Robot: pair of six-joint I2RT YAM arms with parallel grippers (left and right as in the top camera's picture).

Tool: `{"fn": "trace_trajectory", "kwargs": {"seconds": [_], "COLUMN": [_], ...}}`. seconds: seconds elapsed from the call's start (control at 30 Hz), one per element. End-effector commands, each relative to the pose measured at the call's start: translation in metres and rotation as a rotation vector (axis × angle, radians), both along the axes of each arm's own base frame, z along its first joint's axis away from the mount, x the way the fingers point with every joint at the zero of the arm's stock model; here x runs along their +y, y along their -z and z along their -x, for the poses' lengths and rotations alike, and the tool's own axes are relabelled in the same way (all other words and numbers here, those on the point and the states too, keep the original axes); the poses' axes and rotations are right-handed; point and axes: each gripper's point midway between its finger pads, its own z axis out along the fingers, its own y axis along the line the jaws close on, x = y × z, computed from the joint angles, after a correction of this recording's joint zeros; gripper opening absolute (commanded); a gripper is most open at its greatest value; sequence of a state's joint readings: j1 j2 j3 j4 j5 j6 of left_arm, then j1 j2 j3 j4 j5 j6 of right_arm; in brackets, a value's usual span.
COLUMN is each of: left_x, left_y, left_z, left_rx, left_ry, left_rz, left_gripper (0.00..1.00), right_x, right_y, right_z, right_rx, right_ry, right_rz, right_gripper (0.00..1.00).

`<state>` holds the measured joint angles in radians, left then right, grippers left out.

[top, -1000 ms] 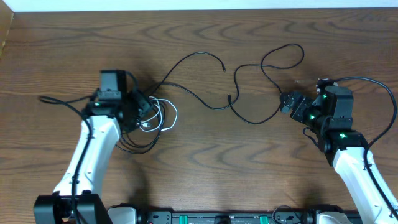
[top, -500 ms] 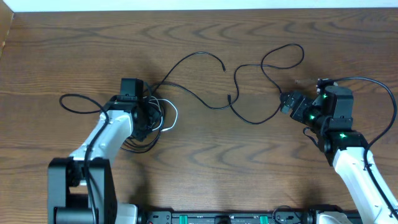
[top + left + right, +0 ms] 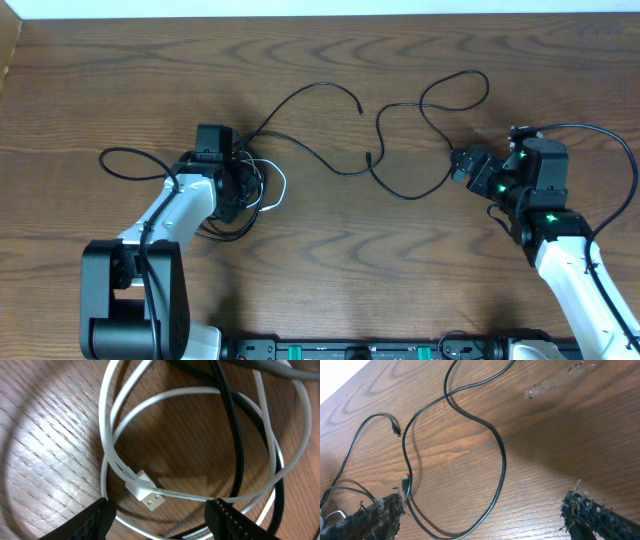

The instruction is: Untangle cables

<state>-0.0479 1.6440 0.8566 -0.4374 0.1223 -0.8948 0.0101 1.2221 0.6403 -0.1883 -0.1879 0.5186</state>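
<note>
The cables lie across the wooden table. A white cable [image 3: 279, 185] is coiled with black loops in a tangle [image 3: 240, 225] at the left, and thin black cables [image 3: 310, 90] snake right to a loop [image 3: 460, 85]. My left gripper [image 3: 243, 186] hovers low over the tangle. In the left wrist view it [image 3: 160, 527] is open, straddling the white cable [image 3: 107, 415] and its plug [image 3: 146, 492], with a black cable [image 3: 235, 455] crossing. My right gripper [image 3: 458, 165] is open over a black loop [image 3: 497, 455]; nothing sits between its fingertips [image 3: 482, 520].
Thick black robot wires [image 3: 600, 130] arc out beside the left arm [image 3: 120, 158] and the right arm. The table's far edge meets a white wall at the top [image 3: 320, 12]. A pale scuff [image 3: 560, 379] marks the wood near the right gripper.
My left arm has swung right and its wrist now sits closer over the tangle. The cables and the right arm have not visibly moved.
</note>
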Motion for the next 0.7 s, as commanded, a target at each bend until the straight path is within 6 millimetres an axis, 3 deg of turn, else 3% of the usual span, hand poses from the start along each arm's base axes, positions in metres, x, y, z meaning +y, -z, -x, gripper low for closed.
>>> {"fn": "trace_trajectory", "kwargs": {"seconds": [0.0,0.37,0.67], "left_x": [-0.004,0.014,0.036], "left_y": [0.001,-0.032,-0.036], "left_z": [0.003,-0.008,-0.007], "left_rx": [0.015,-0.103,-0.116], "left_ry": [-0.041,-0.114,-0.212], "left_rz": [0.034,-0.048,-0.149], "left_gripper": [0.63,0.74,0.75], "right_x": [0.0,0.0,0.0], "right_y": [-0.005,-0.006,-0.006], "right_z": [-0.002,-0.003,-0.004], "right_rx": [-0.018,-0.022,-0.025], "right_ry": [-0.009,-0.009,-0.01], "right_rz": [0.003,0.003,0.003], "right_gripper": [0.99,0.99,0.99]}}
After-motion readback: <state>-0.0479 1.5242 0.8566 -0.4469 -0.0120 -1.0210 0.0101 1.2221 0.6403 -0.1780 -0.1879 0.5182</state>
